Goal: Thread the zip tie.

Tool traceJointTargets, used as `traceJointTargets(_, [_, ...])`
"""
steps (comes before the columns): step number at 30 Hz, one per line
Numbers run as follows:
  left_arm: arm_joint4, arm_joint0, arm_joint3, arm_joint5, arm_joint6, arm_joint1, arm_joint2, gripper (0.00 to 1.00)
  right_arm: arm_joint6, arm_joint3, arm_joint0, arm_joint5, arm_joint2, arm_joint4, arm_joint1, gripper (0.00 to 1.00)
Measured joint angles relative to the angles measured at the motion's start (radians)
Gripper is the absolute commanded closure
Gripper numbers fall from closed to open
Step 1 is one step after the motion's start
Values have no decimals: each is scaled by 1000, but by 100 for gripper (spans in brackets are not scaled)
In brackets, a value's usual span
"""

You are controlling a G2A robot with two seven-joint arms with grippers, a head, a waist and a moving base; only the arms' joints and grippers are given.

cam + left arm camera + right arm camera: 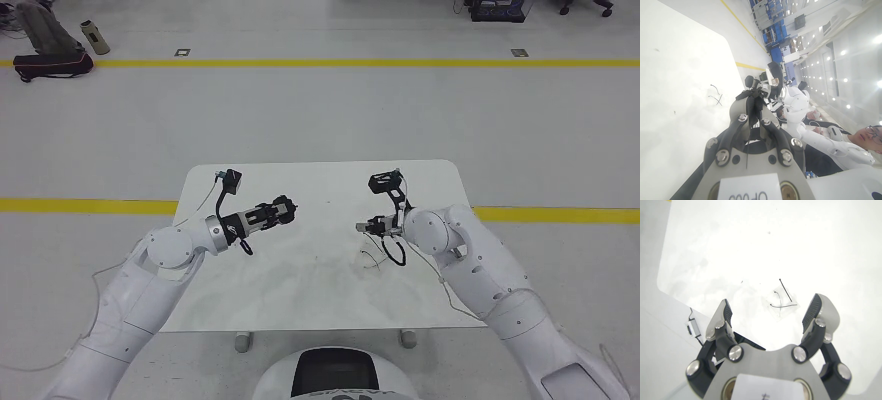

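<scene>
The right gripper, grey metal with ribbed black pads, hangs released with its fingers spread wide, the wrist bent down over the right half of the white rounded table. Just below it, three thin black zip ties lie loosely crossed on the tabletop, untouched. The left arm stretches level over the table's left half, its gripper clenched and pointing toward the centre; I cannot tell whether it pinches anything.
</scene>
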Motion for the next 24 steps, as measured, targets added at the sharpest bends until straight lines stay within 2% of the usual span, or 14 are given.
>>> traceJointTargets(8, [0,0,0,0,0,0,0,100,185,-7,54,50,-67,-130,-10,0])
traceJointTargets(16, [0,0,0,0,0,0,0,100,180,-7,53,50,-68,-133,-10,0])
traceJointTargets(18, [0,0,0,0,0,0,0,100,159,1,41,31,-73,-131,-11,0])
traceJointTargets(20, [0,0,0,0,0,0,0,100,174,16,44,22,-86,-139,-14,0])
traceJointTargets(24, [0,0,0,0,0,0,0,100,204,66,68,47,-130,-133,-33,0])
